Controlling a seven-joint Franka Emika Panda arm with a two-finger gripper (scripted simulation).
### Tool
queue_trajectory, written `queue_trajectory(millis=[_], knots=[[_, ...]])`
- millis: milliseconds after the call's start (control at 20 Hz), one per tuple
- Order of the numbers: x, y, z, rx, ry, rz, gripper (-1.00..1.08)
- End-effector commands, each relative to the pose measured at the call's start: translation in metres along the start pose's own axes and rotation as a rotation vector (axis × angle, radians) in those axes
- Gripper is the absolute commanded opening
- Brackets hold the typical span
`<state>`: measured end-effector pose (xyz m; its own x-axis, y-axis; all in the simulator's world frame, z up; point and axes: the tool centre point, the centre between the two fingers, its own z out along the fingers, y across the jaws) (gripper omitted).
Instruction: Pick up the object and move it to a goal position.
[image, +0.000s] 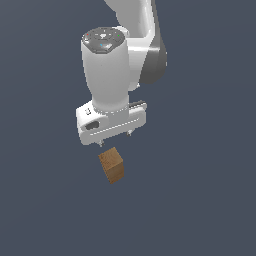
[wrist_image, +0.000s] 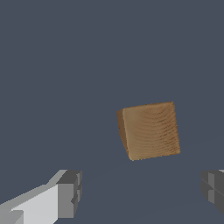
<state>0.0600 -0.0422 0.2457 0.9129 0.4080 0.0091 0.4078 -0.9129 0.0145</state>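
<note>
block (image: 111, 165) below open-fingered claw (image: 115, 138)

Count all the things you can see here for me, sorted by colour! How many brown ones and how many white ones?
Brown: 1, the wooden block, lying on the dark floor.
White: 1, the robot arm with its hand, open above the block.
Total: 2

Flat, even, dim simulator light, no cast shadows or glare; both renders slightly soft.
</note>
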Motion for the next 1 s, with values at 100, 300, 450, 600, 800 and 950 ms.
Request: queue_trajectory(millis=[100,300,450,600,800,950], knots=[[0.012,0.016,0.024,0.007,-0.004,-0.065,1.00],[0.017,0.026,0.040,0.011,-0.006,-0.104,1.00],[0.020,0.031,0.048,0.014,-0.007,-0.123,1.00],[0.021,0.033,0.053,0.015,-0.008,-0.133,1.00],[0.021,0.033,0.053,0.015,-0.009,-0.132,1.00],[0.021,0.033,0.059,0.015,-0.009,-0.132,1.00]])
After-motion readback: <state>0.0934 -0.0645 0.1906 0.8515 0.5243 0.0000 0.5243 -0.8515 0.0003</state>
